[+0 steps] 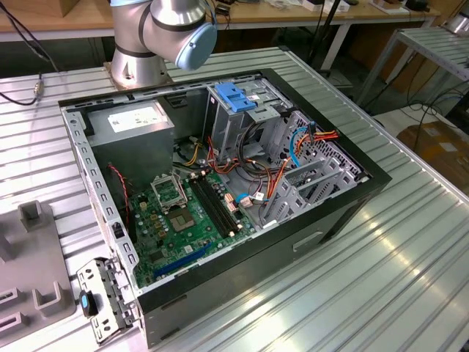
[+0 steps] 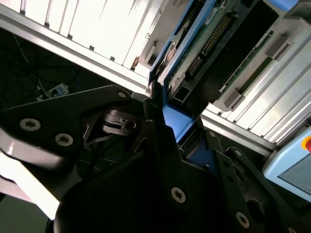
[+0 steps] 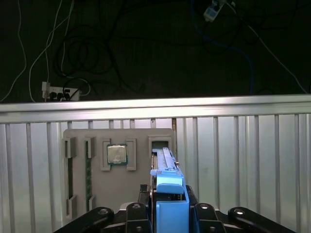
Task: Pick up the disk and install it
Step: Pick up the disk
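Note:
The disk (image 3: 164, 162) stands on edge, its blue side rail (image 3: 171, 201) facing the camera in the first wrist view. My gripper (image 3: 170, 216) is opening around the disk, one black finger (image 3: 137, 213) on each side of the rail. The disk's far end lies at a slot of the grey fixture plate (image 3: 138, 182); whether it is lifted clear of the slot I cannot tell. The second wrist view has the disk's circuit-board side (image 2: 206, 41) and blue rail (image 2: 176, 121) between the gripper (image 2: 177, 131) linkages.
An open computer case (image 1: 337, 213) lies on the ribbed metal table (image 1: 381, 286), holding a motherboard (image 1: 187, 216), a power-supply box (image 1: 135, 125) and a metal cage with a blue top (image 1: 238, 99). The fixture plate (image 1: 33, 257) also carries a processor chip (image 3: 117, 154) and memory sticks (image 3: 89, 170).

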Robot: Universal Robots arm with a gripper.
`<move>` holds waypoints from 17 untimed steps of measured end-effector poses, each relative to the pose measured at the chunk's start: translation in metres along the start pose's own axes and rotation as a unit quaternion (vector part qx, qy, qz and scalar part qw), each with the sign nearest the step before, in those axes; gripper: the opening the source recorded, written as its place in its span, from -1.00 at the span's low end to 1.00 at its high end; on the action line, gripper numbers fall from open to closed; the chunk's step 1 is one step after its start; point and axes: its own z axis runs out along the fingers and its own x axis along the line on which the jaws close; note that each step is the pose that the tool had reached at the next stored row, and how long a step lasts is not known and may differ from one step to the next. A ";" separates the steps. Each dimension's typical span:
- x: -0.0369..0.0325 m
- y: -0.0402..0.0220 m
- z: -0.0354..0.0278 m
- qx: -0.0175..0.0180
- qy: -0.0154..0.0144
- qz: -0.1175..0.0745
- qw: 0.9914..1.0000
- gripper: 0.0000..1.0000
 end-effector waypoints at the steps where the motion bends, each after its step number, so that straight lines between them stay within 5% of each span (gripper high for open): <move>1: 0.0000 0.0000 -0.0008 0.000 0.000 0.000 1.000 -0.26; 17: 0.0003 -0.0003 -0.0190 0.000 -0.007 0.000 1.000 -0.26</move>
